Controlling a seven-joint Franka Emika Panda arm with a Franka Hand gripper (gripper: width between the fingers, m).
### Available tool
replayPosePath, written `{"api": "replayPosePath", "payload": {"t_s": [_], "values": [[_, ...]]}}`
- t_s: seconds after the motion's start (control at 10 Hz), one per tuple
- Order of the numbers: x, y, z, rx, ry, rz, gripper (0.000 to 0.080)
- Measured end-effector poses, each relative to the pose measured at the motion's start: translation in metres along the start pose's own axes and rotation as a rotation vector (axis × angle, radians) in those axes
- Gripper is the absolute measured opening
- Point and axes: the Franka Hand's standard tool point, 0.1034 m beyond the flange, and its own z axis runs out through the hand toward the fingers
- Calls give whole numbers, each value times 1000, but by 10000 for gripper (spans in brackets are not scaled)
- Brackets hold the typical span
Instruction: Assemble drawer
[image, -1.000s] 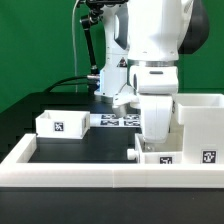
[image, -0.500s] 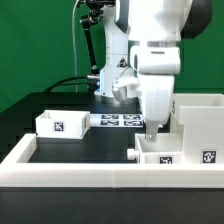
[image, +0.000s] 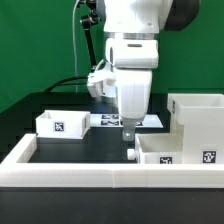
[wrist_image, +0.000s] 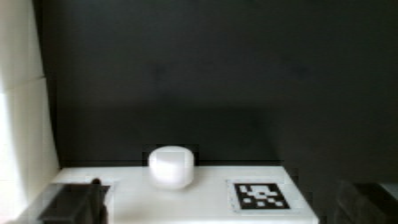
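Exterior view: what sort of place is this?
Probably a robotics lab test bench: a robot arm over a black table with a white rail, a green backdrop, and a drawer tray bearing a square tag.

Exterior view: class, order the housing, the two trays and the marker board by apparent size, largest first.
Housing and near tray: too close to rank, both cropped by the frame.
Far tray.
Marker board, partly hidden.
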Motion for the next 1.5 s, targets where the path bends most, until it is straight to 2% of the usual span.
{"api": "replayPosePath", "payload": {"t_s": [0.2, 0.3, 0.5, 0.7, 0.8, 0.9, 1.0, 1.1, 1.2, 1.4, 1.5], "values": [[-1, 0, 3, 4, 7, -21, 649], [-6, 5, 12, 14, 48, -45, 649], [-5, 23, 17, 14, 102, -52, 649], [-3, 32, 26, 16, 189, -54, 649], [4, 33, 26, 10, 215, -48, 649], [10, 34, 27, -10, 225, -30, 649], [19, 35, 28, -40, 222, -2, 649], [28, 35, 28, -56, 224, 11, 649], [32, 34, 28, -60, 228, 18, 649], [21, 32, 27, -59, 223, 39, 649], [22, 32, 28, -58, 224, 39, 649]]}}
